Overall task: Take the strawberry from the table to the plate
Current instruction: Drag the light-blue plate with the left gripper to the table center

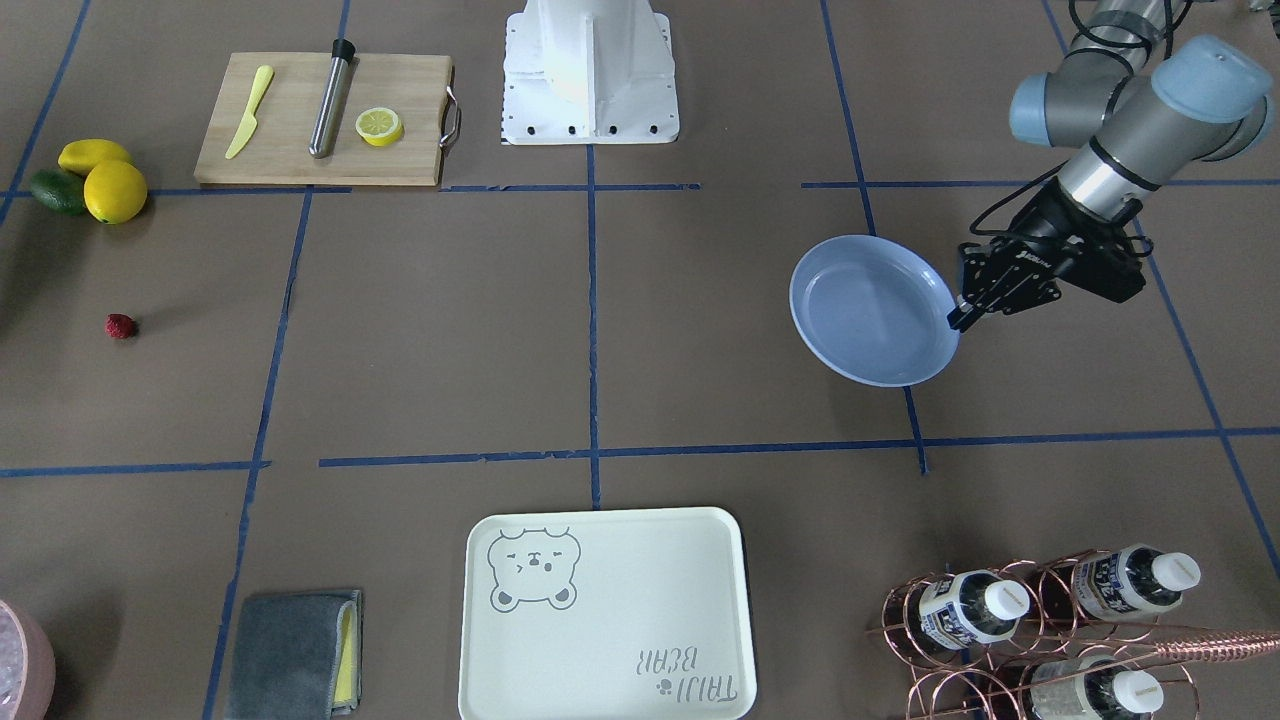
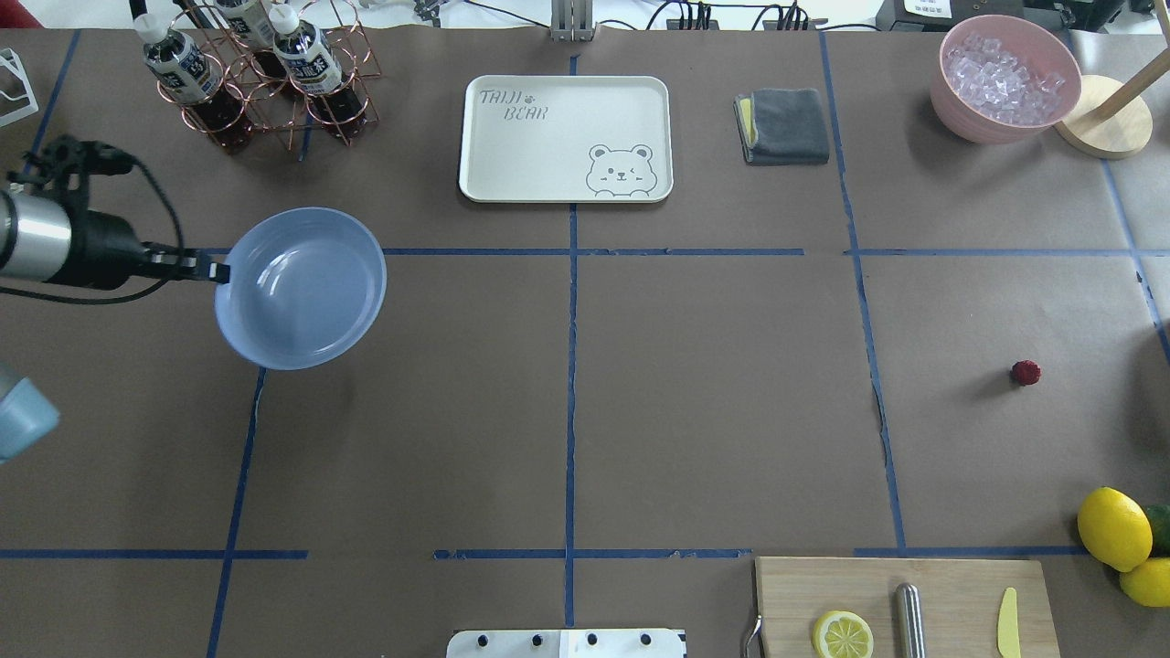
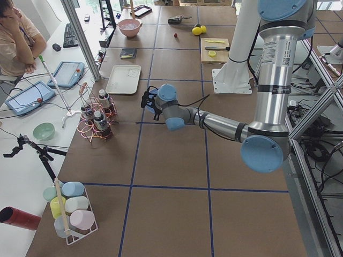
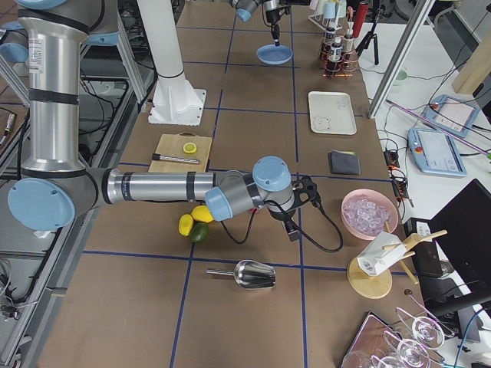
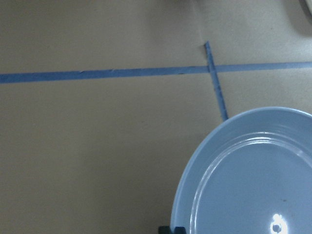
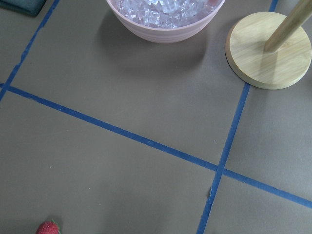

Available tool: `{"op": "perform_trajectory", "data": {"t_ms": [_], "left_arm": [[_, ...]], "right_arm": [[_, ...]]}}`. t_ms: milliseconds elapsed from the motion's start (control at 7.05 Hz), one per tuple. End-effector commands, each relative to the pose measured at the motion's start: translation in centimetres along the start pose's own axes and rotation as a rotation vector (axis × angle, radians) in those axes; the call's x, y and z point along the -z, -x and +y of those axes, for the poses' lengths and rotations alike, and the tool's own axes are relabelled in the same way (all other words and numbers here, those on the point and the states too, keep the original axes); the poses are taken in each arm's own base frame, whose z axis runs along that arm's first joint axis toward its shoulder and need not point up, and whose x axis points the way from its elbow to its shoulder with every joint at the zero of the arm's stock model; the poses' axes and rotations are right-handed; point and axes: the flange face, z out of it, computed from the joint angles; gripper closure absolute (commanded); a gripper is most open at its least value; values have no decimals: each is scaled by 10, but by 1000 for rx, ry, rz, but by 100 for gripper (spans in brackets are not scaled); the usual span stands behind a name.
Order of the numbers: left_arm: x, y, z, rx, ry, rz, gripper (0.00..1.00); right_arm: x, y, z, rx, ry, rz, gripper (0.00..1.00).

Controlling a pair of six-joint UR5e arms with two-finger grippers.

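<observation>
Strawberry (image 1: pixel 120 326) lies on the brown-paper desk (image 1: pixel 700 330) toward the robot's right end, well apart from the light-blue plate (image 1: pixel 870 310); the right wrist view catches it only at the very bottom edge. Left end effector (image 1: pixel 957 318) is closed on the plate's rim, a grip plain in the front-facing and overhead views, whereas the left wrist view shows only part of the plate. Right end effector (image 4: pixel 294 224) appears in the exterior right view alone, large enough to tell that its jaws are wide apart.
</observation>
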Motion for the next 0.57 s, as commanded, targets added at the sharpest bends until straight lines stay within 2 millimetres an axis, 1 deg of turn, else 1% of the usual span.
{"op": "perform_trajectory", "data": {"t_ms": [0, 142, 284, 425], "left_arm": [[-72, -151, -8, 45, 4, -60, 100], [-110, -205, 18, 47, 8, -81, 100], [-135, -233, 48, 35, 45, -70, 100], [-151, -246, 63, 25, 55, -76, 100]], "right_arm": [[0, 0, 0, -10, -1, 0, 0], [0, 0, 0, -12, 0, 2, 0], [0, 0, 0, -20, 0, 2, 0], [0, -1, 0, -21, 1, 2, 0]]}}
